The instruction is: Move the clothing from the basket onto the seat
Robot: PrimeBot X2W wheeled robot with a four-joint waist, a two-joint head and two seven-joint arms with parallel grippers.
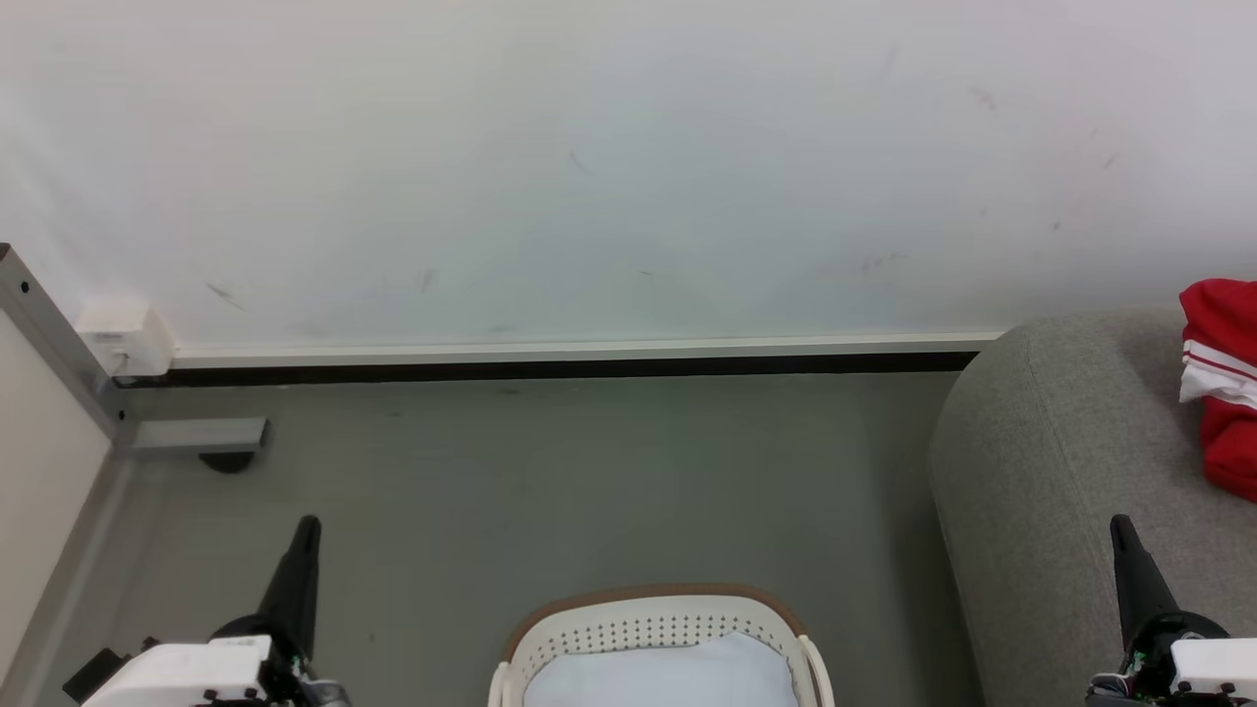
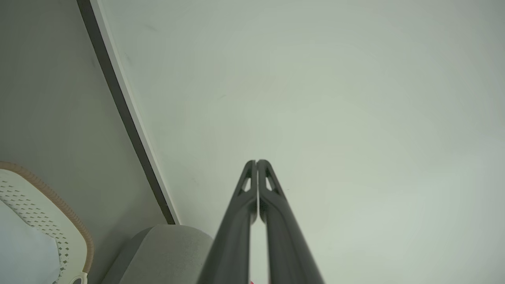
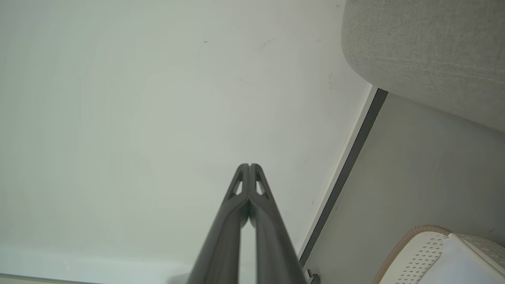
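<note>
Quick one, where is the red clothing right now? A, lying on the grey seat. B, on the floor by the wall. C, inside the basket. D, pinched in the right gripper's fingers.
A: the red clothing lies on top of the grey seat at the head view's right edge, while the basket holds a pale blue cloth.

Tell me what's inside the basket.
A pale blue cloth lies in the cream perforated basket, covering its inside. Anything beneath that cloth is hidden.
</note>
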